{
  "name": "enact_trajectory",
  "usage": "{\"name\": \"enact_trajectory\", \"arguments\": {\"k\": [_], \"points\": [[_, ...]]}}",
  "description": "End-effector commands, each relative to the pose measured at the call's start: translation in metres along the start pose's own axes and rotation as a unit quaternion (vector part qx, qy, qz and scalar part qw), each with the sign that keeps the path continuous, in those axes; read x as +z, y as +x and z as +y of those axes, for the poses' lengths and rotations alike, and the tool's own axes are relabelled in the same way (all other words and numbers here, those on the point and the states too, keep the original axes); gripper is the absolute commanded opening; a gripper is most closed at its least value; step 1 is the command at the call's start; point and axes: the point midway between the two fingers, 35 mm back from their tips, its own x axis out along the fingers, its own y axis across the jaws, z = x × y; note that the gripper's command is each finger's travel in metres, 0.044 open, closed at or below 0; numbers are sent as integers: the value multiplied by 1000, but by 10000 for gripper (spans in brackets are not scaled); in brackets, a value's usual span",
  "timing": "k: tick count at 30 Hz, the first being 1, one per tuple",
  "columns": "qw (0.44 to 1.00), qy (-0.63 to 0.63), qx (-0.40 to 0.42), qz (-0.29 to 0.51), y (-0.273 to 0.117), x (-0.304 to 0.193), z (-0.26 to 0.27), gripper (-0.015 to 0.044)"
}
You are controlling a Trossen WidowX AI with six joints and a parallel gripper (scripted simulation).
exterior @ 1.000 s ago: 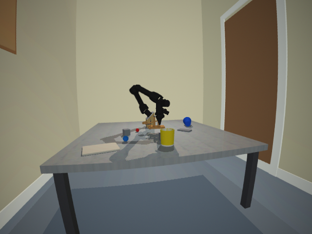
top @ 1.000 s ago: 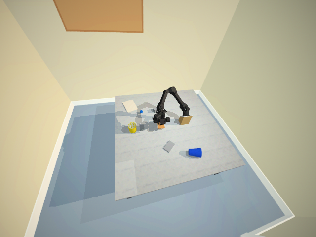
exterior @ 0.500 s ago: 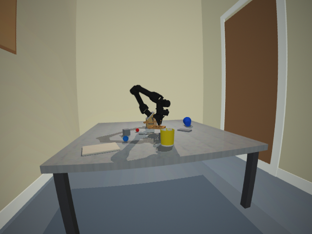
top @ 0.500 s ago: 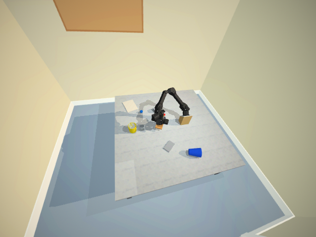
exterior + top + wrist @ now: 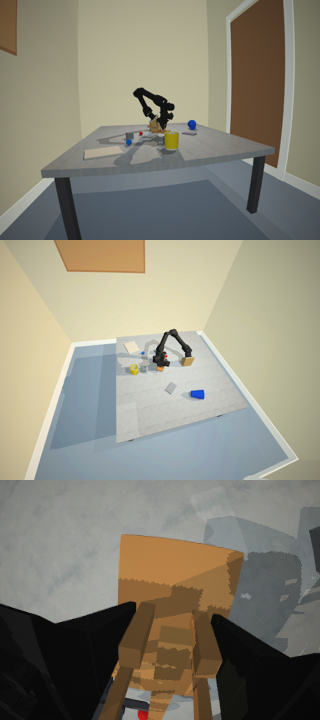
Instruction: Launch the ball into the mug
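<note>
The orange catapult (image 5: 160,368) (image 5: 160,131) (image 5: 175,560) is held between the fingers of my gripper (image 5: 174,615), which is shut on its two uprights. Its base looks raised a little above the table, with its shadow off to one side. A yellow mug (image 5: 133,369) (image 5: 171,141) stands upright on the table, left of the catapult in the top view. A small red ball (image 5: 166,356) (image 5: 140,133) (image 5: 143,715) lies on the table near the arm. A small blue ball (image 5: 143,352) (image 5: 128,142) lies farther off. The catapult's cup is not clearly visible.
A grey block (image 5: 143,369) is behind the blue ball. A cream board (image 5: 131,346) (image 5: 103,152), a grey slab (image 5: 171,388) (image 5: 189,133) and a blue tapered object (image 5: 197,394) (image 5: 192,124) lie around. A tan block (image 5: 187,361) is at the arm's base.
</note>
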Motion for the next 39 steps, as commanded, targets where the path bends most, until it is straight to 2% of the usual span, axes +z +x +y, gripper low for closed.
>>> {"name": "enact_trajectory", "arguments": {"k": [1, 23, 29, 39], "points": [[1000, -4, -4, 0, 5, 2, 0, 0], [1000, -4, -5, 1, 41, 1, 0, 0], [1000, 2, -2, -1, 36, 0, -2, 0], [1000, 2, -2, -1, 36, 0, -2, 263]]}}
